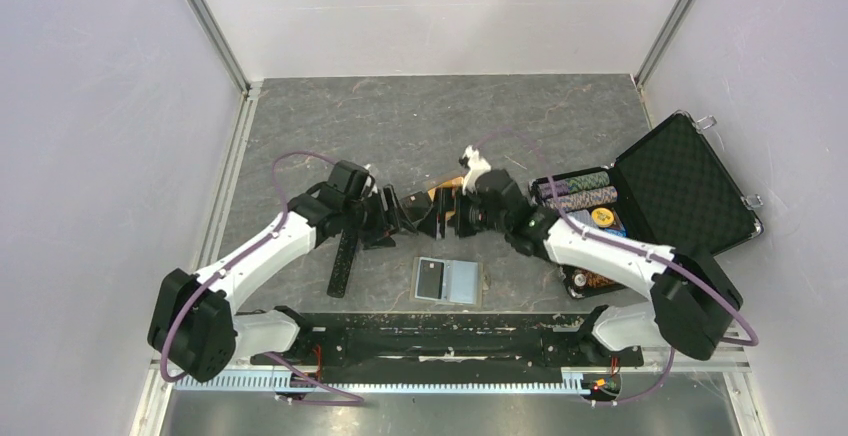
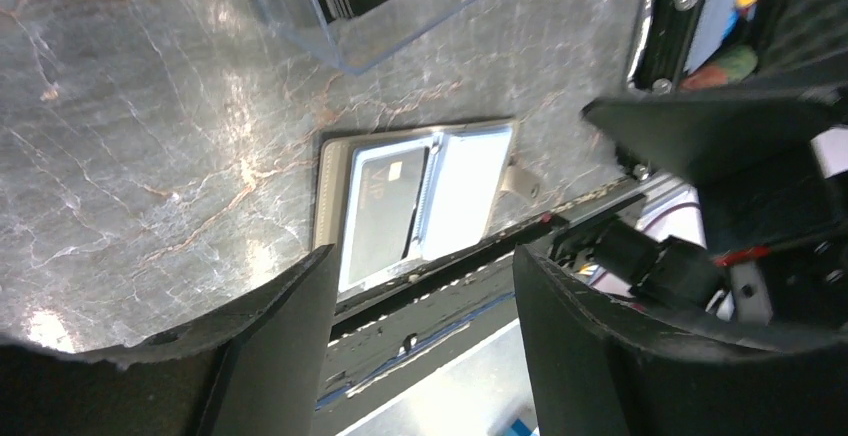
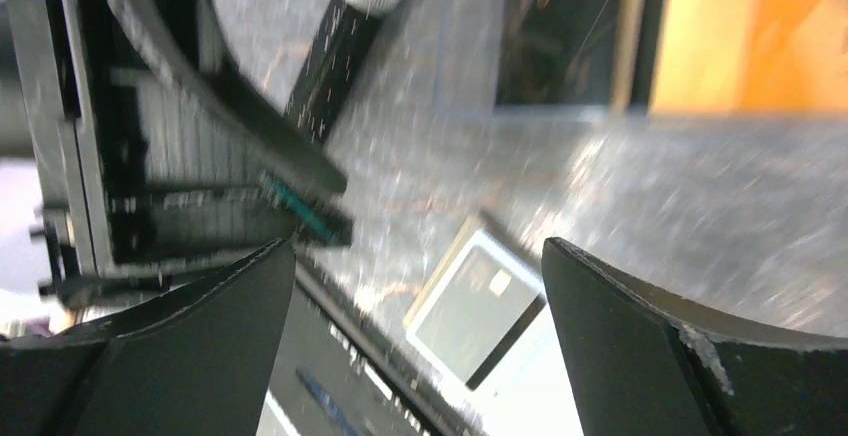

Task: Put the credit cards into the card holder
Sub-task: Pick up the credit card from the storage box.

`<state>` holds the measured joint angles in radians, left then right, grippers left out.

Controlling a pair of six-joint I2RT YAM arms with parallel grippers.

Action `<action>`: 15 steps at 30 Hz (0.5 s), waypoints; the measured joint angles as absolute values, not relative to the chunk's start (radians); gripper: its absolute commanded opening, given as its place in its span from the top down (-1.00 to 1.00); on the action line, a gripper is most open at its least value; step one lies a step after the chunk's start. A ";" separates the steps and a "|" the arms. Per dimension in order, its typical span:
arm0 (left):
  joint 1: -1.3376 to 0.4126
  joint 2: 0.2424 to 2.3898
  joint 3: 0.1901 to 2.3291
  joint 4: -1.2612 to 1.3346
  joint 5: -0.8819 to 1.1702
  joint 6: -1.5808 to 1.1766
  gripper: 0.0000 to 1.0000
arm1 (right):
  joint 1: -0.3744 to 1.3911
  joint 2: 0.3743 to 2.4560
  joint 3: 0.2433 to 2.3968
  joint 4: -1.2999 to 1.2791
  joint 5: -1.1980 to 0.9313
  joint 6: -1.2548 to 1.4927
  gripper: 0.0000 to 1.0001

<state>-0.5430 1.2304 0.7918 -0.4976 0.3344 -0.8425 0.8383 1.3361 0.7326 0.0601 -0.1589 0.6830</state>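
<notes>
I have bare tabletop [image 1: 400, 126] around the open card holder [image 1: 448, 280]. The long black bar [image 1: 344, 259] lies near its left, the base rail [image 1: 430, 336] just beside its near edge, the open chip case [image 1: 680, 181] well right.

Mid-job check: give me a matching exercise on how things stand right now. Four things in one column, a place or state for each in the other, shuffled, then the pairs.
Things:
1. card holder
2. black card
3. chip case
4. long black bar

Places or states:
A. lid open, at the right side of the table
B. on the table, left of the card holder
C. spread open flat, pale blue inside up
D. lying in the open card holder

Pairs: 1-C, 2-D, 3-A, 4-B.
</notes>
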 measured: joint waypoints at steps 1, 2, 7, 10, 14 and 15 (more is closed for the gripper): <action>-0.529 1.228 0.797 -0.498 0.346 -0.842 -0.41 | 0.808 1.348 0.775 0.034 -0.162 0.658 -0.88; -0.507 1.225 0.807 -0.499 0.358 -0.842 -0.40 | 0.778 1.365 0.815 0.012 -0.163 0.635 -0.87; -0.440 1.224 0.835 -0.503 0.401 -0.832 -0.38 | 0.660 1.530 1.066 -0.120 -0.178 0.516 -0.76; -0.416 1.224 0.857 -0.519 0.403 -0.821 -0.38 | 0.641 1.674 1.234 -0.209 -0.185 0.445 -0.64; -0.402 1.224 0.882 -0.547 0.402 -0.790 -0.38 | 0.644 1.833 1.370 -0.296 -0.204 0.379 -0.46; -0.400 1.224 0.886 -0.553 0.402 -0.783 -0.38 | 0.644 1.864 1.385 -0.312 -0.210 0.368 -0.41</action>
